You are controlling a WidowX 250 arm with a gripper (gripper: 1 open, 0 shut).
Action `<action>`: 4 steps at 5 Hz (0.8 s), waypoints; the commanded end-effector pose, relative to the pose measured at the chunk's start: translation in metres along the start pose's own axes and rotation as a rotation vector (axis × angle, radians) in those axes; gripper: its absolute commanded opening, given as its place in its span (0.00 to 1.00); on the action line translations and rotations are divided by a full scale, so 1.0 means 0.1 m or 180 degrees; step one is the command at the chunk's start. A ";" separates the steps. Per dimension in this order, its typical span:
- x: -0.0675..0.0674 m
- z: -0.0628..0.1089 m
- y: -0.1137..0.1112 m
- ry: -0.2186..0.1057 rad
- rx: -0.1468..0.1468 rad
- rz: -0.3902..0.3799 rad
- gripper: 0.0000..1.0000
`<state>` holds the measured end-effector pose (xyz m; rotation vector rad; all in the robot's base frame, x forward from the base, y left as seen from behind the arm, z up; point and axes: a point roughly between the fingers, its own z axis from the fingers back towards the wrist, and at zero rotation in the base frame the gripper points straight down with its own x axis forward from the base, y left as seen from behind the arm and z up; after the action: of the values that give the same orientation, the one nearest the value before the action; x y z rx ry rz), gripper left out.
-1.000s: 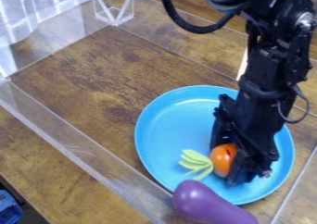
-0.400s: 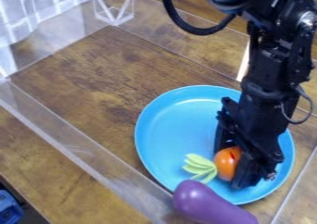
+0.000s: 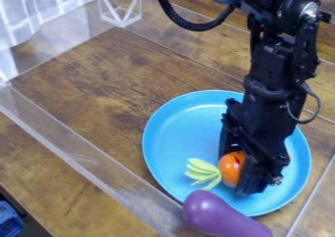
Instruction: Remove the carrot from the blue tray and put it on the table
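Observation:
The blue tray (image 3: 177, 133) lies on the dark wood table (image 3: 118, 74), toward the front right. The small orange carrot (image 3: 232, 167) sits in the tray's near part, its light green leafy top (image 3: 203, 169) pointing left. My black gripper (image 3: 246, 170) points straight down into the tray. Its fingers are closed around the carrot's orange body, low over the tray floor. The carrot's right side is hidden by the fingers.
A glossy purple eggplant (image 3: 216, 216) lies against the tray's front rim, just below the gripper. Clear acrylic walls (image 3: 66, 133) run along the table's left and front edges. Bare wood lies left of and behind the tray.
The hand stays low in the tray with the carrot between its fingers. The arm's upper links lean a little further left.

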<state>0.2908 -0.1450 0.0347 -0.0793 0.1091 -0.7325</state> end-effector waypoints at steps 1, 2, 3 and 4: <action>0.12 0.22 -0.06 -0.0278 0.0057 -0.0214 0.00; 0.10 0.31 -0.07 -0.0269 0.0071 -0.0098 0.00; 0.08 0.30 -0.05 -0.0252 0.0091 -0.0059 0.00; 0.04 0.29 -0.03 -0.0225 0.0113 -0.0020 0.00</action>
<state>0.2886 -0.1432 0.0345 -0.0668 0.1252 -0.7221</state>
